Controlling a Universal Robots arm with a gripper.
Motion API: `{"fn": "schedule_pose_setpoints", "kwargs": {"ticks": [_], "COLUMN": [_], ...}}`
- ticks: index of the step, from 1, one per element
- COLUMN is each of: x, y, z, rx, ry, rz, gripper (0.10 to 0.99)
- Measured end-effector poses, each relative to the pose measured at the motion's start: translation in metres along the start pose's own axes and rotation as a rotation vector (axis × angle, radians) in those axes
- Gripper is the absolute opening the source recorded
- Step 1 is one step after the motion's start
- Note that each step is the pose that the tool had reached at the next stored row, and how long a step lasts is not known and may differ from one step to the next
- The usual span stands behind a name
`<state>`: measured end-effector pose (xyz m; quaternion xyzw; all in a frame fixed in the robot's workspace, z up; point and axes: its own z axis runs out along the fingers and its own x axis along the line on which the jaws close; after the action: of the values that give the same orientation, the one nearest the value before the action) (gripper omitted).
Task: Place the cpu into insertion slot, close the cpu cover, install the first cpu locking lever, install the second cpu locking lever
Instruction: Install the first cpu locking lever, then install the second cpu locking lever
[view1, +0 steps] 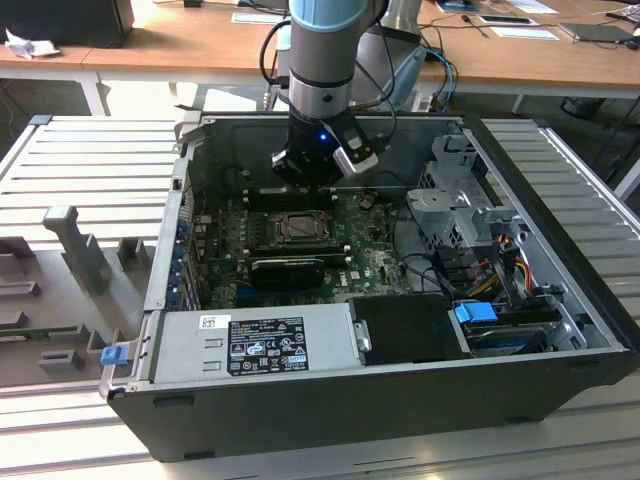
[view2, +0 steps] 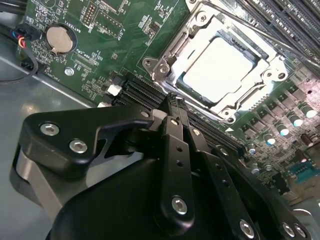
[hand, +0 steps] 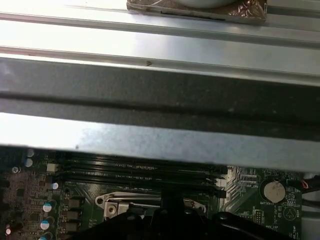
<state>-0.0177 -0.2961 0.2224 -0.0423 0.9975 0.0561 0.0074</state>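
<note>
In the exterior view the gripper (view1: 311, 178) hangs low inside the open computer case (view1: 565, 215), in the upper middle of the frame, just above the far edge of the insertion slot (view1: 300, 228). The case holds the green motherboard (view1: 375, 262) on its floor. A grey power supply (view1: 250, 345) sits along the near wall, and a metal drive cage (view1: 455, 205) with cables sits at the right.

In the second wrist view the cpu (view2: 220, 67) lies flat in the slot, at the upper right of the frame. The cpu cover (view2: 172, 50) appears to be down around it, with the chip showing through its window. The gripper's fingers (view2: 175, 122) are pressed together and carry nothing. The tip is over the black memory slots (view2: 142, 92), near the cover's corner but apart from it. A coin battery (view2: 59, 39) sits at the upper left.

In the first wrist view the case wall fills the upper part, and a strip of the board shows below it.

I judge the placing done and the cover closed, so the levers are the step in hand. The glare is strong, so I cannot tell if either lever is latched. This step calls for a fine, low approach beside the socket.
</note>
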Motion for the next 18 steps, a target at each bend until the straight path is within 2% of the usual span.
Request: {"fn": "schedule_pose_setpoints", "kwargs": {"ticks": [7, 11, 14, 18], "x": [0.0001, 0.0006, 0.0008, 0.0007], "y": [-0.0023, -0.0085, -0.0103, -0.0102], "z": [-0.0003, -0.0009, -0.0012, -0.0068], "rx": [0.0, 0.0, 0.0, 0.0], "ry": [0.0, -0.0001, -0.0001, 0.0], "rz": [0.0, 0.0, 0.0, 0.0], "gripper": [0.106, 0.106, 0.106, 0.106]}}
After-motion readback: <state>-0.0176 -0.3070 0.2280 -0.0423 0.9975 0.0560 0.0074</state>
